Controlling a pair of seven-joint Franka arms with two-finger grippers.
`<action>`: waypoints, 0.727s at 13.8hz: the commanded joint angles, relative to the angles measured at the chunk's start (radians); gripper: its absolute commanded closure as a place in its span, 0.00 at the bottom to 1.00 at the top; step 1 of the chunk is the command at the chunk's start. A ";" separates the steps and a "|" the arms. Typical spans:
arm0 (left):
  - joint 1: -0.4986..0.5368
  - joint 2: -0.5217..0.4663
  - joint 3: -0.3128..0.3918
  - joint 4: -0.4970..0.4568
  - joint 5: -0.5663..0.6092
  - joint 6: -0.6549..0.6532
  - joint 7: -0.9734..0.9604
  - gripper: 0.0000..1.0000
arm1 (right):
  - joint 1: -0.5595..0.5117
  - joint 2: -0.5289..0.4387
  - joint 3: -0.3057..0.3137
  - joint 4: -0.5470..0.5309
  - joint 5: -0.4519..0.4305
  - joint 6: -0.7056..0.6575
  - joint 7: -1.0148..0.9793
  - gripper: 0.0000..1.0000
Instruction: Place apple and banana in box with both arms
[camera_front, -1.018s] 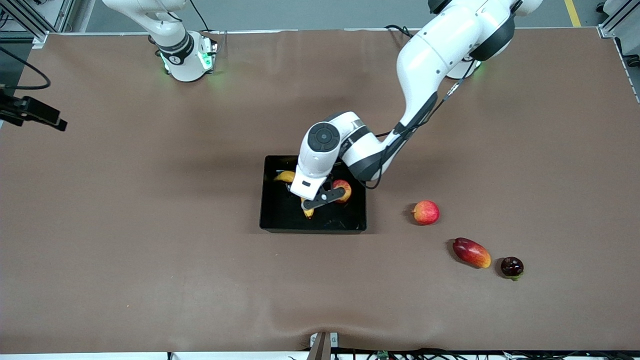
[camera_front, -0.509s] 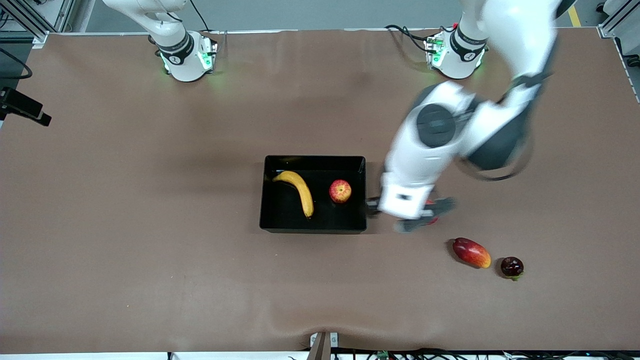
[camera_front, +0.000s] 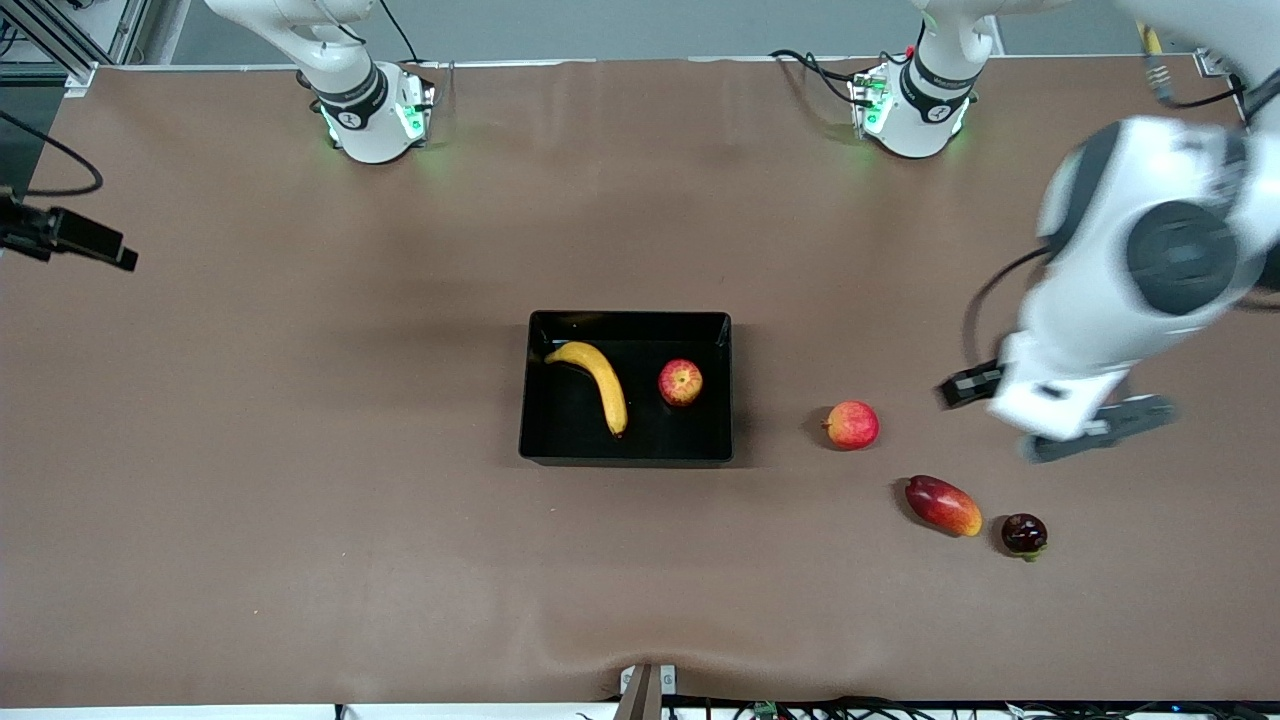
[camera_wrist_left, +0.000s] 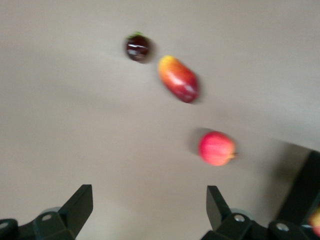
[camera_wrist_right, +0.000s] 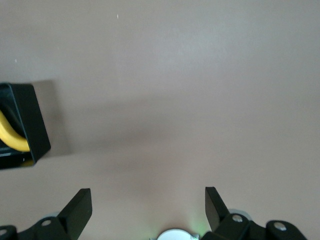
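Note:
The black box (camera_front: 626, 452) stands mid-table. The yellow banana (camera_front: 600, 378) and the red apple (camera_front: 680, 382) lie in it, side by side and apart. My left gripper (camera_front: 1055, 422) is open and empty in the air over bare table toward the left arm's end, well clear of the box. In the left wrist view its fingers (camera_wrist_left: 82, 200) stand wide apart over bare table. My right gripper (camera_wrist_right: 148, 197) is open and empty, high over bare table by its own base. Its wrist view shows a corner of the box (camera_wrist_right: 31, 125) with one end of the banana (camera_wrist_right: 11, 136).
Three other fruits lie between the box and the left arm's end: a pinkish-red round fruit (camera_front: 852, 425), a red-orange mango (camera_front: 943, 505) and a small dark fruit (camera_front: 1024, 533). All three show in the left wrist view, with the round fruit (camera_wrist_left: 216, 148) closest to the gripper.
My left gripper was low in the box over the banana. It has swung out and away toward the left arm's end, leaving banana and apple in the box.

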 joint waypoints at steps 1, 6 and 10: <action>0.093 -0.128 -0.013 -0.087 -0.004 -0.014 0.169 0.00 | -0.015 -0.004 -0.002 -0.034 0.004 0.085 0.013 0.00; 0.148 -0.305 0.046 -0.222 -0.147 0.017 0.326 0.00 | 0.002 -0.037 0.003 -0.046 0.007 0.036 0.011 0.00; -0.040 -0.447 0.307 -0.388 -0.246 0.089 0.447 0.00 | 0.022 -0.086 0.005 -0.084 0.009 0.025 0.011 0.00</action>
